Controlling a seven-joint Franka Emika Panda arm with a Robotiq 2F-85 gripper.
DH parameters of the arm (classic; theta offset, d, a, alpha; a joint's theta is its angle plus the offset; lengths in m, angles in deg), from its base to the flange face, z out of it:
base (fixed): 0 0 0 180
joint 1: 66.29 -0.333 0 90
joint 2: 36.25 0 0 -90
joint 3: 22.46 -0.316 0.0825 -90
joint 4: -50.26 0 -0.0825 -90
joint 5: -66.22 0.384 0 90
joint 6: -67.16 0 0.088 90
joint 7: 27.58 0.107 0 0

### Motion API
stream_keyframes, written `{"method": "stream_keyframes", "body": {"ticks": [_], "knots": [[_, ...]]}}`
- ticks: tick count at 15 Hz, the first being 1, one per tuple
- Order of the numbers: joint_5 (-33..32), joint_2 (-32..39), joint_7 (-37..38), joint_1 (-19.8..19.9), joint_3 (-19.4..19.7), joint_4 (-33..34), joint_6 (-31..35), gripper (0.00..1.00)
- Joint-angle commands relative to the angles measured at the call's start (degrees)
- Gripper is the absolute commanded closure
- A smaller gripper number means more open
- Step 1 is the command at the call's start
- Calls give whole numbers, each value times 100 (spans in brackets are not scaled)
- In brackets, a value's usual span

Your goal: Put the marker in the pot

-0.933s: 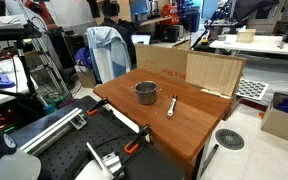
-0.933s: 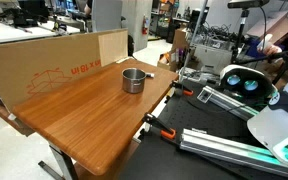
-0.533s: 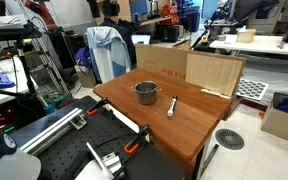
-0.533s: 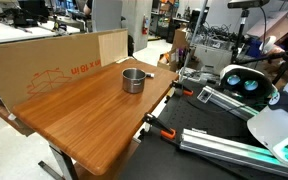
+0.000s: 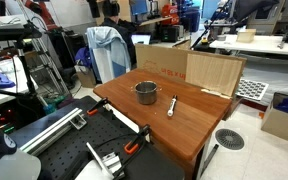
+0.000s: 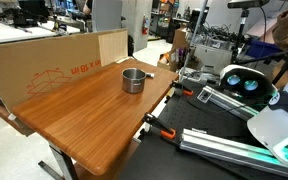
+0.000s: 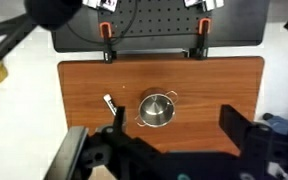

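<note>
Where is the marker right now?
The marker lies flat on the wooden table, close beside the pot but not inside it. In the wrist view it sits just left of the pot.

Wrist view looks down; both exterior views share the table (image 5: 184,125) (image 6: 79,120).

The clearest print was a short line of red letters (image 6: 85,68) on the cardboard panel (image 6: 44,50) standing along the table (image 6: 84,125) in an exterior view, next to a red outline drawing (image 6: 46,78); the letters were too blurred to spell out. A faint red mark (image 5: 170,73) stood on the cardboard box (image 5: 156,60) in an exterior view; it could not be read either.
</note>
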Motion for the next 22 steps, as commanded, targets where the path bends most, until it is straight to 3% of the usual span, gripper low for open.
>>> {"method": "stream_keyframes", "body": {"ticks": [1, 10, 16, 22], "knots": [[-25, 3, 25, -51, 43, 12, -15, 0], [-25, 3, 25, -51, 43, 12, -15, 0], [-63, 407, -335, -59, 219, -337, 1027, 0], [498, 1270, -1996, -305, 869, -236, 1534, 0]]}}
